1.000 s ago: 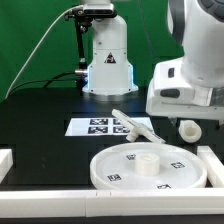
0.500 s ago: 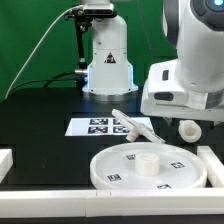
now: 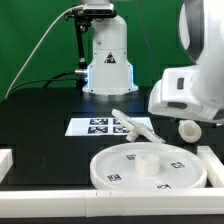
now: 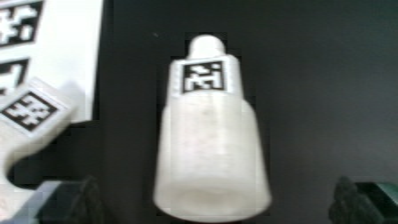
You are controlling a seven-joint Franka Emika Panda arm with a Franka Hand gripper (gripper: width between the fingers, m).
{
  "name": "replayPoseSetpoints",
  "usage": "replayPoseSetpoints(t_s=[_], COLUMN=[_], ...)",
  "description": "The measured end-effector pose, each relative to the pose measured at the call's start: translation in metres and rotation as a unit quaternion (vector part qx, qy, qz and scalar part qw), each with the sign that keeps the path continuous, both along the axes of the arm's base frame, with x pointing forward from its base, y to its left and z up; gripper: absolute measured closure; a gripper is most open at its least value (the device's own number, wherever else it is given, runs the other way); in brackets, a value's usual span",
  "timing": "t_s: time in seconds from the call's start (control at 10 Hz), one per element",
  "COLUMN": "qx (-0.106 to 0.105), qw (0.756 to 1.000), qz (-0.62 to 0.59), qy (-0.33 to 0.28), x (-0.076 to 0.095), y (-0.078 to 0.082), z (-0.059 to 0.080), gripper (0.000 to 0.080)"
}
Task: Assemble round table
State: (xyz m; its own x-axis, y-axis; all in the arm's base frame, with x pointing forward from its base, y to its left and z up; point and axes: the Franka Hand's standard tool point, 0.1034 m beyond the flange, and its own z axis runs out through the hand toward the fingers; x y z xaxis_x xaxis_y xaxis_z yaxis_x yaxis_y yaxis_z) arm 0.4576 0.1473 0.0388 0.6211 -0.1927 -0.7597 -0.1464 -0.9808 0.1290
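Step in hand, as I judge it: acquire the cylinder leg (image 4: 210, 140). My gripper (image 4: 217, 203) hangs above it, fingers (image 4: 63, 202) apart and empty. The leg lies on the table near the rimmed round disc (image 3: 150, 187). Next move: descend, centre on the leg, close.
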Motion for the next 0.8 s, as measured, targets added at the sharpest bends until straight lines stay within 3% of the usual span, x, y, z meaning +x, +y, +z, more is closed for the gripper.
replayPoseSetpoints(t_s=[0.3, 0.6, 0.8], qx=[-0.023, -0.03, -0.052], qw=[0.999, 0.999, 0.997], qz=[-0.023, -0.03, -0.043], qy=[0.023, 0.023, 0.028], x=[-0.011, -0.012, -0.02], y=[-0.006, -0.007, -0.001], z=[-0.006, -0.008, -0.016], gripper=[0.0151, 0.0151, 0.0151])
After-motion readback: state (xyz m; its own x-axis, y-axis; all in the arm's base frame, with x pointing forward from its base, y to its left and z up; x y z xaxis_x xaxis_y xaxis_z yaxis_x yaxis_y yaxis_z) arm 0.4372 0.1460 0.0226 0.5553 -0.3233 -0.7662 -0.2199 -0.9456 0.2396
